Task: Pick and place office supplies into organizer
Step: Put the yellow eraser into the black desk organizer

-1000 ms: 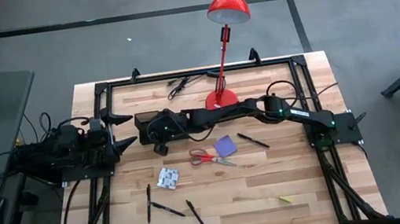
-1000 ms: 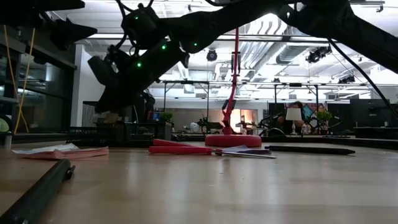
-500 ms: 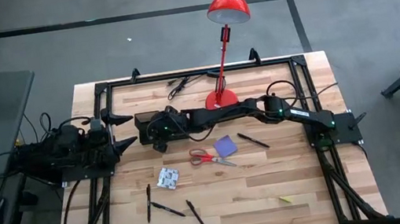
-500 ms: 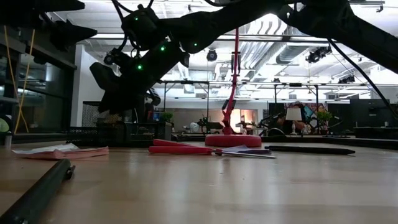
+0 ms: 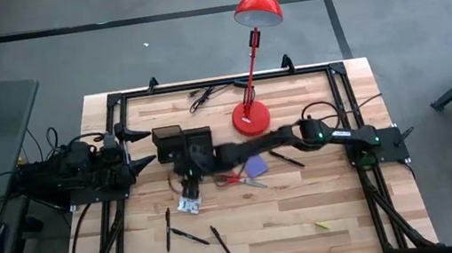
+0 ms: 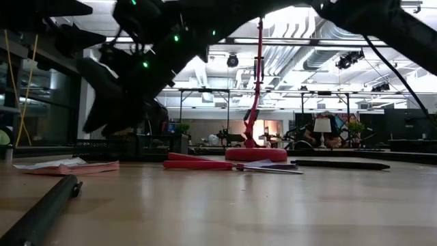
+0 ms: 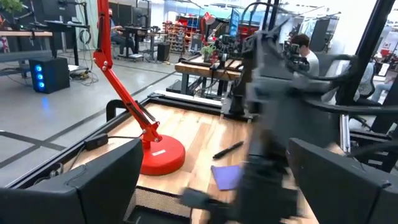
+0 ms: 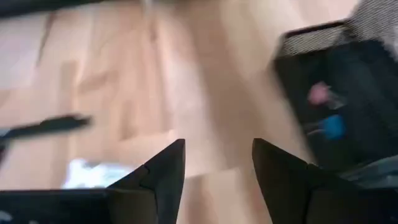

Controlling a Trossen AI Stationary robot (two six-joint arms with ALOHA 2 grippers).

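Since the earlier frames the right arm has swung off the organizer (image 5: 182, 141) and toward the table's near side, so the right gripper (image 5: 189, 189) now hangs over the patterned packet (image 5: 188, 205), which lies flat on the wood below it. In the right wrist view its two dark tapered fingers (image 8: 163, 173) stand apart with bare table showing between them and nothing held; the packet appears there only as a pale blur (image 8: 93, 174).

The black organizer sits toward the table's far left, just behind the gripper, a boxy caddy with mesh-like walls. The red-handled scissors (image 5: 237, 178) lie flat to the right of the packet, partly under the arm, with the purple pad (image 5: 255, 165) touching or just beside their blades and one black pen (image 5: 286, 159) past that. Three more thin black pens (image 5: 190, 236) lie scattered nearer the front edge, well apart from the packet, with open wood between them and around them.

The left gripper (image 5: 135, 149) waits at the table's left edge beside the organizer, its pointed fingers spread wide and empty.

The table (image 5: 327, 201) is pale butcher-block planking inside a black metal frame. A red lamp (image 5: 252, 119) stands on its round base behind the arm, and a black cable (image 5: 204, 97) lies near the far rail.
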